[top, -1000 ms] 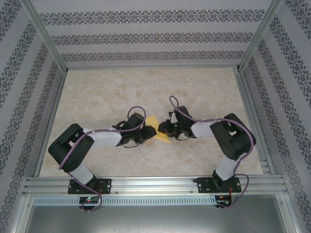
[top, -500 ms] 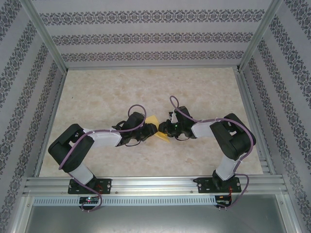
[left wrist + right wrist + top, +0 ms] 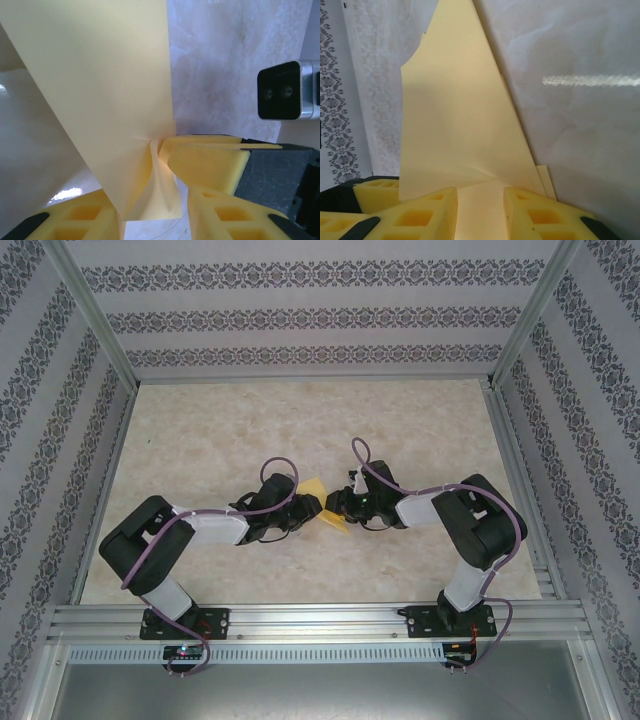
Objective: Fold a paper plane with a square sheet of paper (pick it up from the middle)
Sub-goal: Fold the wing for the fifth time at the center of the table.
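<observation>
From above, the left gripper [image 3: 306, 508] and the right gripper [image 3: 333, 506] are seen tip to tip on the beige tabletop [image 3: 250, 420], the yellow square sheet of paper [image 3: 314, 486] lying between and partly hidden under them. In the left wrist view, a finger [image 3: 205, 162] of the right gripper is pressed against the sheet just ahead of the left fingers, which stand apart around buckled paper; a clamp cannot be confirmed. In the right wrist view, a creased pointed triangle is shown ahead, its base in the gap of the parted fingers; whether it is pinched cannot be told.
</observation>
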